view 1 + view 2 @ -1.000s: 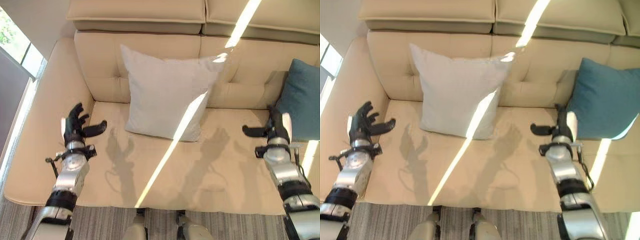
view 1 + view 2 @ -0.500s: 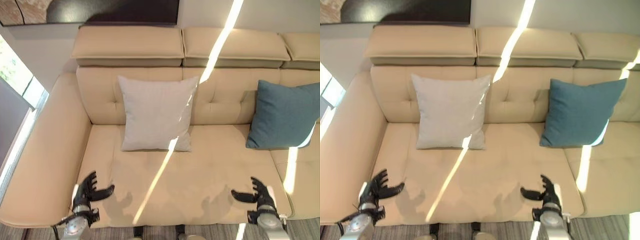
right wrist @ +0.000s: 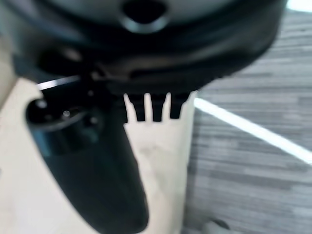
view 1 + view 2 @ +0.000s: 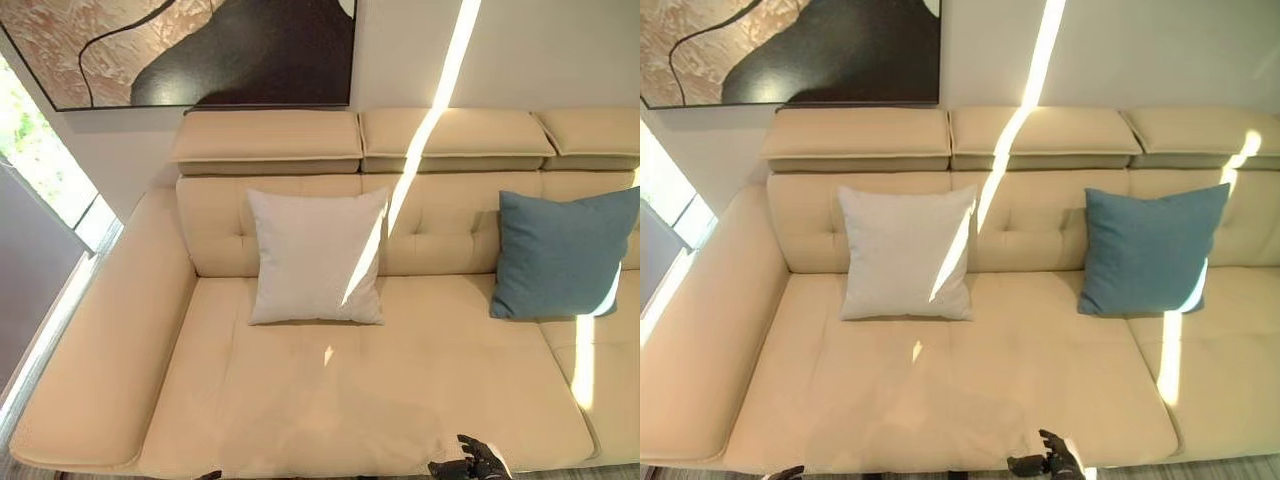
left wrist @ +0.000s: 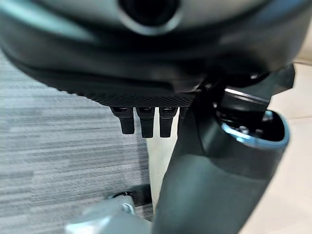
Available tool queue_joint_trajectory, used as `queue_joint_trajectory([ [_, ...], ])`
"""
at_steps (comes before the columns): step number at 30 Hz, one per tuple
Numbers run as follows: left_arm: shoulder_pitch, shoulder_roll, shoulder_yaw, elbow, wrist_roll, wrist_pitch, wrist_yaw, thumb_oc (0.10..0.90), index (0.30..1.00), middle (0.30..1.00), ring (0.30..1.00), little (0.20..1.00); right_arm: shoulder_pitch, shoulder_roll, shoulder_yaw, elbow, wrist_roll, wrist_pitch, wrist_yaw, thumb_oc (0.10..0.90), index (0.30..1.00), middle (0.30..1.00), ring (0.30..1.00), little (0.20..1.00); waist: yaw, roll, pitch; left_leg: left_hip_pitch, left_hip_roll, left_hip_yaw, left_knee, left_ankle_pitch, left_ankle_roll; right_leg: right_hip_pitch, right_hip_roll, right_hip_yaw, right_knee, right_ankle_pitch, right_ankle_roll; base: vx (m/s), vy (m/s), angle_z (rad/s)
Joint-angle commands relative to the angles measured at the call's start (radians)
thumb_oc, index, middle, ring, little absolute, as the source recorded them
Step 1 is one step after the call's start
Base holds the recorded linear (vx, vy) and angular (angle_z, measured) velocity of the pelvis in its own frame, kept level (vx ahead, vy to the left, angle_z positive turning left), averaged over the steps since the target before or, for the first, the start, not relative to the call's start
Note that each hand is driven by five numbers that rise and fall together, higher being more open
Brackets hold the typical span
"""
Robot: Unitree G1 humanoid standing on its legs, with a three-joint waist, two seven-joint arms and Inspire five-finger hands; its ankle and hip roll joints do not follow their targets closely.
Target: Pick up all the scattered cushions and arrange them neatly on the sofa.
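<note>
Left eye view: a long beige upholstered sofa (image 4: 330,400) stands against a pale wall. A square off-white fabric cushion (image 4: 316,257) stands upright on the sofa's seat, leaning on its backrest, left of the sofa's middle. A square teal fabric cushion (image 4: 563,254) leans on the backrest well to the right of the off-white cushion. A framed abstract painting in brown and black (image 4: 190,50) hangs on the wall above the sofa. The right hand (image 4: 472,462) shows at the sofa's front edge, fingers spread and holding nothing.

Right eye view: the same sofa, with both cushions upright and well apart.

Left wrist view: the left hand (image 5: 146,119) hangs over grey striped carpet (image 5: 63,146) beside the sofa, fingers straight, empty.

Right wrist view: the right hand's fingers are straight, over the sofa's edge and the carpet.
</note>
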Motion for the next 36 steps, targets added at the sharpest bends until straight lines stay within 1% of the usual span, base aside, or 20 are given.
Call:
queue_joint_trajectory([
  [1, -0.093, 0.036, -0.002, 0.015, 0.058, -0.04, 0.03, 0.8, 0.9, 0.9, 0.9, 0.9, -0.105, -0.017, 0.007, 0.023, 0.008, -0.038, -0.043, 0.8, 0.9, 0.9, 0.9, 0.9, -0.022, -0.107, 0.049, -0.017, -0.047, 0.069, 0.256, -0.176, -0.016, 0.003, -0.059, 0.015, 0.006, -0.093, 0.044, -0.18, 0.018, 0.18],
  [2, -0.097, 0.032, -0.006, 0.028, 0.07, -0.039, 0.03, 0.8, 0.9, 0.9, 0.9, 0.9, -0.113, -0.02, 0.011, 0.037, 0.001, -0.038, -0.043, 0.8, 0.9, 0.9, 0.9, 0.9, -0.025, -0.109, 0.047, -0.007, -0.056, 0.054, 0.306, -0.197, -0.012, -0.003, -0.062, 0.014, 0.006, -0.083, 0.042, -0.09, 0.021, 0.2],
  [3, -0.097, 0.032, -0.006, 0.028, 0.07, -0.039, 0.03, 0.8, 0.9, 0.9, 0.9, 0.9, -0.113, -0.02, 0.011, 0.037, 0.001, -0.038, -0.043, 0.8, 0.9, 0.9, 0.9, 0.9, -0.025, -0.109, 0.047, -0.007, -0.056, 0.054, 0.306, -0.197, -0.012, -0.003, -0.062, 0.014, 0.006, -0.083, 0.042, -0.11, 0.072, 0.16],
  [4, -0.099, 0.025, -0.008, 0.046, 0.08, -0.041, 0.025, 0.8, 0.9, 0.9, 0.9, 0.9, -0.119, -0.022, 0.016, 0.064, -0.011, -0.033, -0.038, 0.8, 0.9, 0.9, 0.9, 0.9, -0.034, -0.108, 0.037, 0.027, -0.062, 0.035, 0.368, -0.21, -0.013, -0.02, -0.067, 0.013, 0.008, -0.066, 0.042, -0.11, 0.103, -0.04],
  [6, -0.103, 0.023, -0.012, 0.048, 0.08, -0.044, 0.027, 0.8, 0.9, 0.9, 0.9, 0.9, -0.123, -0.022, 0.02, 0.074, -0.018, -0.032, -0.039, 0.8, 0.9, 0.9, 0.9, 0.9, -0.039, -0.104, 0.032, 0.046, -0.061, 0.027, 0.387, -0.209, -0.013, -0.029, -0.067, 0.013, 0.01, -0.059, 0.043, -0.13, 0.129, -0.04],
  [7, -0.106, 0.016, -0.021, 0.04, 0.08, -0.045, 0.03, 0.8, 0.9, 0.9, 0.9, 0.9, -0.126, -0.019, 0.027, 0.097, -0.035, -0.022, -0.035, 0.8, 0.9, 0.9, 0.9, 0.9, -0.052, -0.094, 0.021, 0.086, -0.062, 0.009, 0.362, -0.21, -0.014, -0.053, -0.067, 0.013, 0.019, -0.044, 0.049, -0.14, 0.164, 0.27],
  [9, -0.116, 0.007, -0.031, 0.036, 0.088, -0.044, 0.032, 0.8, 0.9, 0.9, 0.9, 0.9, -0.132, -0.014, 0.031, 0.124, -0.051, -0.016, -0.035, 0.8, 0.9, 0.9, 0.9, 0.9, -0.073, -0.078, 0.011, 0.153, -0.06, 0.02, 0.254, -0.247, -0.009, -0.087, -0.065, 0.01, 0.024, -0.025, 0.064, -0.19, 0.227, 0.24],
  [10, -0.122, 0.005, -0.036, 0.036, 0.091, -0.042, 0.031, 0.8, 0.9, 0.9, 0.9, 0.9, -0.133, -0.008, 0.03, 0.13, -0.055, -0.011, -0.033, 0.8, 0.9, 0.9, 0.9, 0.9, -0.078, -0.078, 0.008, 0.173, -0.068, 0.022, 0.207, -0.271, -0.002, -0.103, -0.07, 0.01, 0.024, -0.008, 0.072, -0.13, 0.163, 0.17],
  [11, -0.122, 0.004, -0.036, 0.036, 0.091, -0.042, 0.031, 0.8, 0.9, 0.9, 0.9, 0.9, -0.133, -0.008, 0.03, 0.131, -0.055, -0.011, -0.033, 0.8, 0.9, 0.9, 0.9, 0.9, -0.078, -0.077, 0.008, 0.174, -0.068, 0.022, 0.204, -0.271, -0.002, -0.103, -0.07, 0.01, 0.024, -0.008, 0.072, -0.19, 0.168, 0.17],
  [12, -0.132, 0.004, -0.039, 0.037, 0.095, -0.041, 0.035, 0.8, 0.9, 0.9, 0.9, 0.9, -0.139, 0.0, 0.033, 0.143, -0.066, 0.0, -0.035, 0.8, 0.9, 0.9, 0.9, 0.9, -0.079, -0.084, 0.012, 0.176, -0.09, 0.02, 0.166, -0.305, 0.013, -0.132, -0.082, 0.009, 0.022, 0.01, 0.087, -0.2, 0.161, 0.06],
  [13, -0.216, -0.033, -0.078, 0.05, 0.104, -0.016, 0.066, 0.8, 0.9, 0.9, 0.9, 0.9, -0.152, 0.014, 0.053, 0.157, -0.081, 0.01, -0.035, 0.8, 0.9, 0.9, 0.9, 0.9, -0.085, -0.09, 0.017, 0.187, -0.094, 0.03, 0.138, -0.326, 0.024, -0.145, -0.085, 0.016, 0.017, 0.021, 0.099, -0.27, 0.183, -0.08],
  [16, -0.273, -0.058, -0.096, 0.044, 0.102, -0.012, 0.105, 0.8, 0.9, 0.9, 0.9, 0.9, -0.173, 0.045, 0.094, 0.187, -0.116, 0.03, -0.048, 0.8, 0.9, 0.9, 0.9, 0.9, -0.081, -0.117, 0.023, 0.169, -0.123, 0.031, 0.105, -0.317, 0.048, -0.184, -0.108, 0.012, 0.006, 0.043, 0.13, -0.26, 0.111, -0.23],
  [18, -0.297, -0.064, -0.099, 0.058, 0.093, -0.005, 0.126, 0.8, 0.9, 0.9, 0.9, 0.9, -0.181, 0.066, 0.111, 0.193, -0.128, 0.042, -0.048, 0.8, 0.9, 0.9, 0.9, 0.9, -0.081, -0.129, 0.044, 0.153, -0.122, 0.032, 0.102, -0.296, 0.059, -0.21, -0.117, 0.013, 0.028, 0.04, 0.148, -0.39, 0.058, -0.21],
  [19, -0.3, -0.062, -0.093, 0.078, 0.089, 0.005, 0.131, 0.8, 0.9, 0.9, 0.9, 0.9, -0.179, 0.077, 0.122, 0.204, -0.129, 0.044, -0.046, 0.8, 0.9, 0.9, 0.9, 0.9, -0.07, -0.136, 0.055, 0.131, -0.125, 0.041, 0.094, -0.27, 0.073, -0.202, -0.116, 0.026, 0.109, 0.006, 0.138, -0.45, 0.049, -0.11],
  [22, -0.297, -0.07, -0.089, 0.117, 0.09, 0.018, 0.134, 0.8, 0.9, 0.9, 0.9, 0.9, -0.171, 0.084, 0.125, 0.221, -0.122, 0.04, -0.049, 0.8, 0.9, 0.9, 0.9, 0.9, -0.044, -0.126, 0.051, 0.111, -0.113, 0.049, 0.059, -0.222, 0.093, -0.156, -0.106, 0.021, 0.265, -0.058, 0.107, -0.3, 0.031, -0.45],
  [24, -0.297, -0.071, -0.09, 0.136, 0.099, 0.026, 0.132, 0.8, 0.9, 0.9, 0.9, 0.9, -0.168, 0.093, 0.126, 0.236, -0.119, 0.039, -0.047, 0.8, 0.9, 0.9, 0.9, 0.9, -0.036, -0.122, 0.033, 0.107, -0.103, 0.052, 0.035, -0.206, 0.093, -0.128, -0.097, 0.029, 0.313, -0.097, 0.099, -0.17, -0.031, -0.25],
  [26, -0.3, -0.073, -0.09, 0.153, 0.102, 0.029, 0.13, 0.8, 0.9, 0.9, 0.9, 0.9, -0.168, 0.1, 0.125, 0.251, -0.118, 0.038, -0.045, 0.8, 0.9, 0.9, 0.9, 0.9, -0.02, -0.127, 0.006, 0.088, -0.097, 0.08, 0.028, -0.185, 0.086, -0.049, -0.107, 0.015, 0.278, -0.117, 0.105, -0.14, -0.086, -0.14],
  [29, -0.316, -0.091, -0.095, 0.167, 0.09, 0.036, 0.142, 0.8, 0.9, 0.9, 0.9, 0.9, -0.163, 0.116, 0.14, 0.26, -0.121, 0.043, -0.045, 0.8, 0.9, 0.9, 0.9, 0.9, -0.002, -0.15, -0.046, 0.081, -0.095, 0.109, -0.005, -0.163, 0.07, 0.016, -0.101, 0.009, 0.163, -0.121, 0.102, -0.03, -0.13, -0.32],
  [33, -0.341, -0.132, -0.101, 0.181, 0.062, 0.044, 0.15, 0.8, 0.9, 0.9, 0.9, 0.9, -0.161, 0.112, 0.161, 0.277, -0.124, 0.046, -0.043, 0.8, 0.9, 0.9, 0.9, 0.9, -0.02, -0.151, -0.081, 0.104, -0.072, 0.127, -0.042, -0.137, 0.046, 0.045, -0.065, 0.036, 0.056, -0.11, 0.092, 0.0, -0.118, -0.34],
  [36, -0.351, -0.144, -0.11, 0.188, 0.062, 0.046, 0.151, 0.8, 0.9, 0.9, 0.9, 0.9, -0.16, 0.112, 0.168, 0.287, -0.124, 0.046, -0.044, 0.8, 0.9, 0.9, 0.9, 0.9, -0.026, -0.15, -0.085, 0.11, -0.064, 0.129, -0.053, -0.128, 0.039, 0.056, -0.059, 0.033, 0.031, -0.104, 0.091, -0.02, -0.071, -0.12],
])
